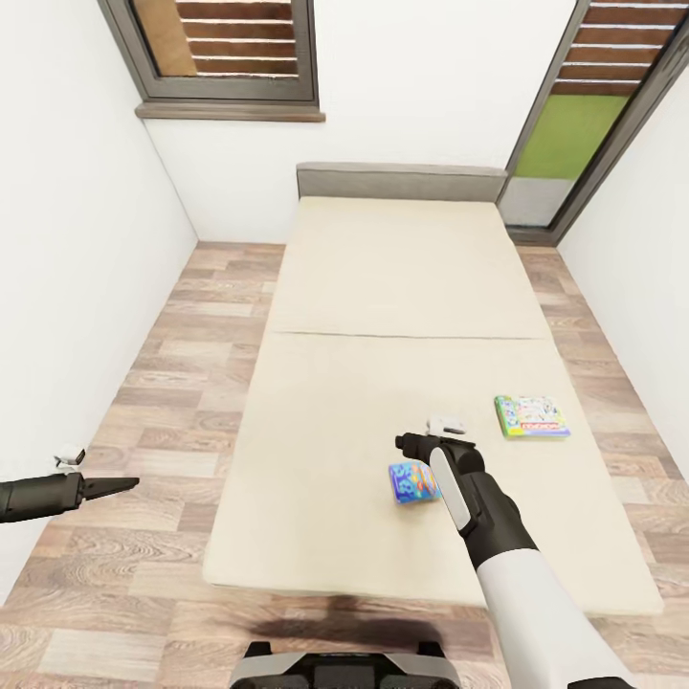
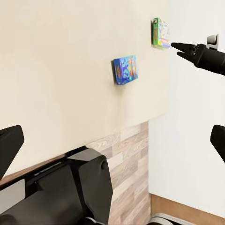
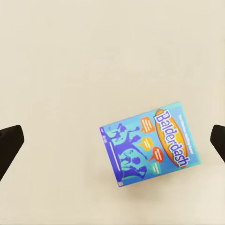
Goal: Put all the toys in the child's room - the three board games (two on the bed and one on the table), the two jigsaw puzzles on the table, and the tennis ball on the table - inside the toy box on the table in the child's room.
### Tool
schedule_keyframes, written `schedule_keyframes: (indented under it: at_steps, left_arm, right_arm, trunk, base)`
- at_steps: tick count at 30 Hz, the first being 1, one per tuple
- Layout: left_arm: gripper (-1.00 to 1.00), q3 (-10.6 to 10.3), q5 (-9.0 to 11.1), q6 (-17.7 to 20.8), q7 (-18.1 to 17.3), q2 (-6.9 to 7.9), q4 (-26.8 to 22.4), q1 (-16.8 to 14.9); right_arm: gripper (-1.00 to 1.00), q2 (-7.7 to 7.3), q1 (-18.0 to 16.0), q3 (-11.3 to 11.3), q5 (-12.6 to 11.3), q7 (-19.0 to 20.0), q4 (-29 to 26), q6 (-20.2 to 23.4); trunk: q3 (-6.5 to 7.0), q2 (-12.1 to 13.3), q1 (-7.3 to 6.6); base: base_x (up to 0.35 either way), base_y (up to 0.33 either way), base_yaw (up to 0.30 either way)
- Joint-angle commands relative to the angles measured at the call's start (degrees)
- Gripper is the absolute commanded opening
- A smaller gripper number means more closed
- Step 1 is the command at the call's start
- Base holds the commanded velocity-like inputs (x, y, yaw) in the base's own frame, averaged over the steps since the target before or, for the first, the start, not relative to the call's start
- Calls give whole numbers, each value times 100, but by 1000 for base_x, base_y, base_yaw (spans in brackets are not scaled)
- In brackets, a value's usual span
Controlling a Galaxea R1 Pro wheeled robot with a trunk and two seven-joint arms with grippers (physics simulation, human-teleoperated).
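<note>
With the right hand [image 1: 410, 444] spread wide & empty above the blue board game [image 1: 413, 480] lying flat on the bed [image 1: 383, 287], risk: fingers skid off thin box edges, nudging it on soft mattress. Left hand [image 1: 129, 483] idle w/ nothing held; can't tell how far open.

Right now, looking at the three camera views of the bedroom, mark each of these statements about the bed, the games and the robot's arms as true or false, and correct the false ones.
1. Two board games lie on the bed. True: the blue board game and the green and white board game.
2. The right end effector grips the blue game. False: its fingers stand wide apart above the game, which lies flat on the mattress.
3. The left end effector hangs over the wooden floor beside the bed. True.
4. The two games are stacked. False: they lie apart, with bare mattress between them.
5. The blue game's cover reads "Balderdash". True, in the right wrist view.
</note>
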Motion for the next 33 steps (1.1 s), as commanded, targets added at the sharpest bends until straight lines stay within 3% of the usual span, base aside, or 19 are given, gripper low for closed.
schedule_keyframes:
  at_steps: [1, 16, 23, 33]
  left_arm:
    - [100, -2, -1, 62, -23, 2, 0, -3]
    - [100, 2, -1, 65, -23, -26, 0, -3]
    - [100, 0, -1, 65, -23, -32, 0, -3]
    - [100, -2, -1, 62, -23, -33, 0, -3]
  right_arm:
    - [100, -1, -3, 10, -60, -55, -7, 15]
    - [100, -24, -30, -5, -97, -57, 74, -56]
    - [100, -59, -589, -48, -111, -62, 158, 97]
    - [100, -85, -1528, -62, -121, -64, 855, 521]
  trunk:
    - [-18, -10, 3]
    - [-159, -10, 3]
    - [-225, -10, 3]
    - [-320, -10, 3]
  base:
    - [0, 0, 0]
    - [0, 0, 0]
    - [0, 0, 0]
    - [0, 0, 0]
